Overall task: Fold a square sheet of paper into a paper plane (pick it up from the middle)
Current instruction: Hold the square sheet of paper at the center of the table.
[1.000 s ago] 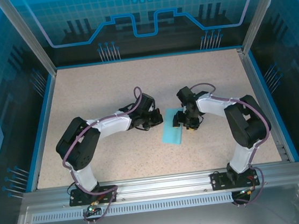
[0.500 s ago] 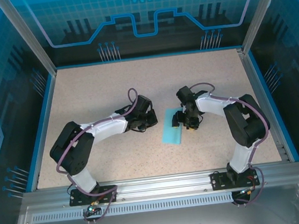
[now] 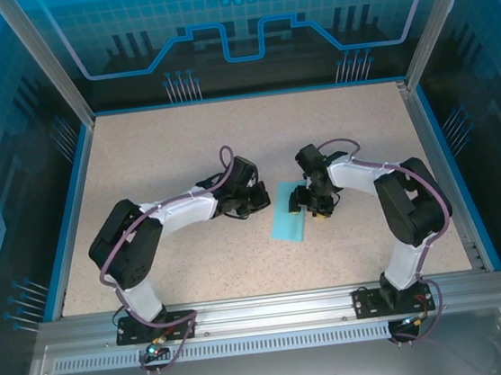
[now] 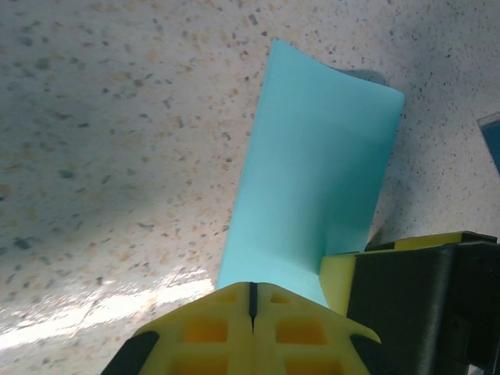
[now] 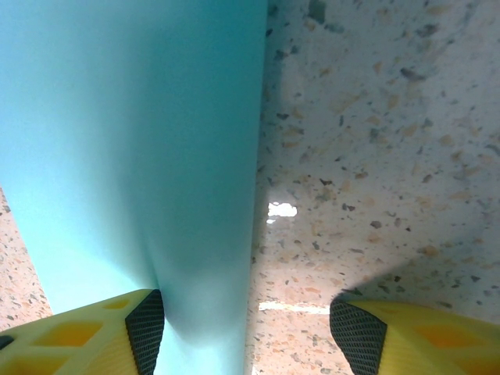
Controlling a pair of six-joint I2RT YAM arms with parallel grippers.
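Top external: the folded paper [image 3: 288, 211] lies mid-table [image 3: 165, 152], with the left gripper [image 3: 254, 201] at its 9 o'clock and the right gripper [image 3: 306, 201] at 3.
Left wrist: jaws pressed together, paper at 12 o'clock.
Right wrist: jaws apart, one resting on the paper.
It looks thin, light and floppy, so a pinch at mid-edge is probably best.

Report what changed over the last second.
The left arm drew its shut left gripper back from the sheet of paper, then returned it nearly to where it began. Nothing was grasped or released. The open right gripper and the sheet stayed put.
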